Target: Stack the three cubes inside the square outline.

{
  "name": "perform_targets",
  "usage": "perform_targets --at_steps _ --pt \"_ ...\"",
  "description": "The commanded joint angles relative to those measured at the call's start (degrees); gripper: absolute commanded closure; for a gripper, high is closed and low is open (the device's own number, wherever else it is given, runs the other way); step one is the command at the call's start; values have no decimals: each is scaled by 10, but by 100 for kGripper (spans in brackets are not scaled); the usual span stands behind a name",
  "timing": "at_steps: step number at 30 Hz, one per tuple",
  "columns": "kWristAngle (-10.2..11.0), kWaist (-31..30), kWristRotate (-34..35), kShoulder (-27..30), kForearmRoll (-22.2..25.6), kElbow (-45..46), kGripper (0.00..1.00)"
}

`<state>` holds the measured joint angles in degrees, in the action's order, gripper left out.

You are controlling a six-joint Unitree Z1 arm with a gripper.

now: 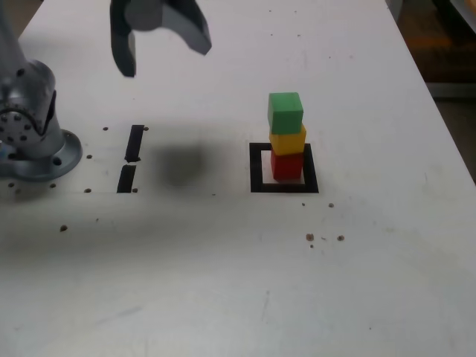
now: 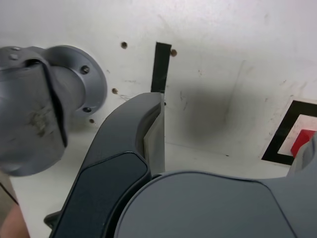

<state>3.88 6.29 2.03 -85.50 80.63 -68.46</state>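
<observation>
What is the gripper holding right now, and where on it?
Nothing. The gripper hangs open and empty, away from the green cube topping the stack.

The claw (image 1: 160, 44) was made of dark slate-grey plastic with smooth, rounded shells, and its two fingers tapered to blunt tips; in the wrist view a flat, paler grey pad (image 2: 154, 134) lined the inner face of one finger. The arm's base (image 1: 33, 141) was a silver-grey metal cylinder on a round flange, fastened with small dark screws around the rim. A ring of small holes dotted the side of the silver joint housing (image 1: 22, 123), whose surface looked scuffed.
</observation>
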Motion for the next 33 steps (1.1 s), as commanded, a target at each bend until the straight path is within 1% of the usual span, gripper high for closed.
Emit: perform_targets --at_steps 1,4,8,15,18,22,29,33 --pt "-8 0 -2 22 -28 69 0" --pt "-18 -5 -2 46 -54 117 0" --pt "-29 -23 3 65 -74 146 0" --pt "-41 -53 10 53 -120 184 0" --pt "-44 -55 9 51 -127 189 0" --pt "-44 -56 9 50 -126 192 0" --pt "-35 -47 4 49 -114 196 0" --pt "-30 -39 1 47 -121 202 0"
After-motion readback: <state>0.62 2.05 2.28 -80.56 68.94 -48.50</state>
